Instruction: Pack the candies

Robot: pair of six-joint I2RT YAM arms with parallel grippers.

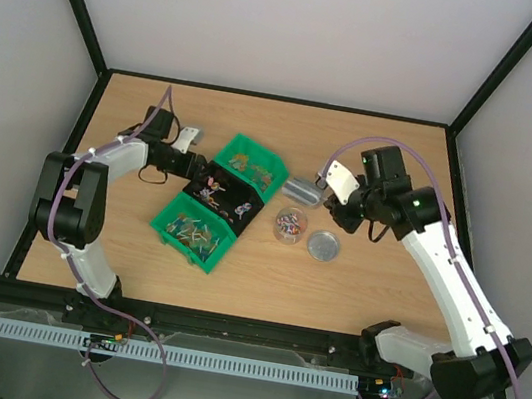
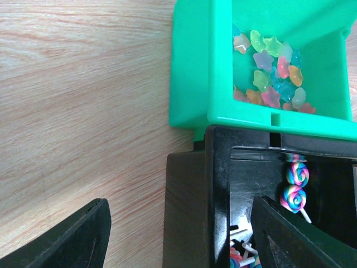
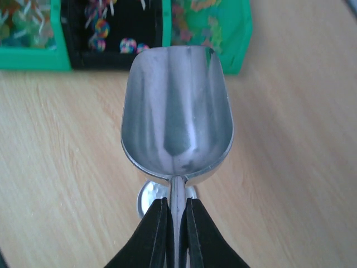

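Candies lie in three joined bins: a far green bin [image 1: 249, 161], a black middle bin [image 1: 219, 192] and a near green bin [image 1: 195, 232]. In the left wrist view, star-shaped sweets [image 2: 273, 72] fill the green bin [image 2: 192, 67] and swirl lollipops [image 2: 295, 187] lie in the black bin [image 2: 187, 212]. My left gripper [image 1: 194, 163] [image 2: 184, 237] is open, its fingers either side of the black bin's wall. My right gripper [image 1: 331, 202] [image 3: 177, 204] is shut on the handle of an empty metal scoop [image 1: 303, 190] [image 3: 175, 111], held right of the bins.
A small round clear container [image 1: 290, 226] with a few candies stands right of the bins. The round silver lid [image 1: 323, 246] lies beside it. A silver disc [image 3: 146, 198] shows partly under the scoop's handle. Black frame posts edge the table.
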